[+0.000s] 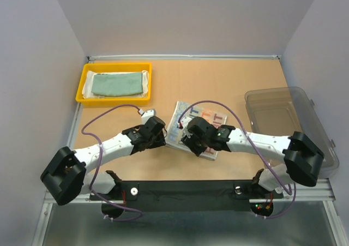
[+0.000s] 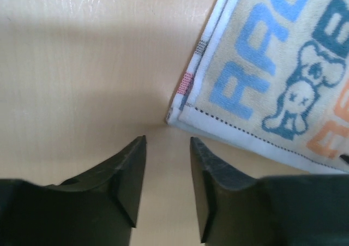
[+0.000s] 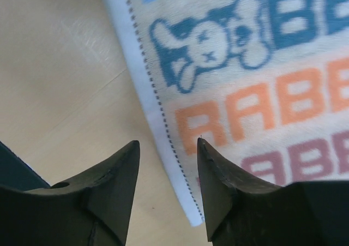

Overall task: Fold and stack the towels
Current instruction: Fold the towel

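My left pincer [image 2: 168, 141] and right pincer [image 3: 168, 142] gape empty at the printed towel [image 3: 245, 93]; if I grab one layer, it may unfold.

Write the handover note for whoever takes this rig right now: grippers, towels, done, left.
Left gripper: open, empty, above bare table just off a corner of the printed towel.
Right gripper: open, empty, over that towel's hemmed edge.
Towels: printed towel lies folded mid-table; teal-green towel lies folded on a white cloth in the yellow tray.
Done: folding the teal-green towel, by the look of it.
Left: probably opening out the printed towel, then folding and stacking it.
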Tool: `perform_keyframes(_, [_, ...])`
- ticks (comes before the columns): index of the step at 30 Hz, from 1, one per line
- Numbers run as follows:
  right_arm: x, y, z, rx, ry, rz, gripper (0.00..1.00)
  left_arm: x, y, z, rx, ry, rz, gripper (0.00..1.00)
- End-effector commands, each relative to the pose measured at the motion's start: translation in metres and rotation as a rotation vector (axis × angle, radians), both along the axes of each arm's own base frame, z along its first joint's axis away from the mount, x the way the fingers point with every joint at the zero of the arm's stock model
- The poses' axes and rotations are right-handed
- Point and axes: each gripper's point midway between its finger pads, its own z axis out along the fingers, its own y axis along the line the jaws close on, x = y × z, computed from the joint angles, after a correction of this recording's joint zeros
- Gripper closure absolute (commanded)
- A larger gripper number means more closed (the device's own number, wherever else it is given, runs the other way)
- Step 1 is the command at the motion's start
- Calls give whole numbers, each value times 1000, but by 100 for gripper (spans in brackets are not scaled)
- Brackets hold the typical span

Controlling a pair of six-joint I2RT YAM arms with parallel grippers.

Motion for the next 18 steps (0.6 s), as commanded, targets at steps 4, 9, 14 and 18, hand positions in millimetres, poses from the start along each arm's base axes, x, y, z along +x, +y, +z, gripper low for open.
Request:
perform_keyframes(4, [65, -31, 67, 155, -225, -412, 44, 9, -1, 34, -48, -86, 20, 47])
perform_keyframes(9, [79, -74, 61, 190, -228, -624, 44, 21, -15, 26, -47, -83, -2, 53])
perform_keyframes(14, [78, -89, 56, 221, -232, -687, 44, 32, -21, 16, 5, -73, -12, 62])
perform_keyframes(18, [74, -93, 51, 250, -217, -719, 44, 37, -25, 10, 24, -66, -21, 62])
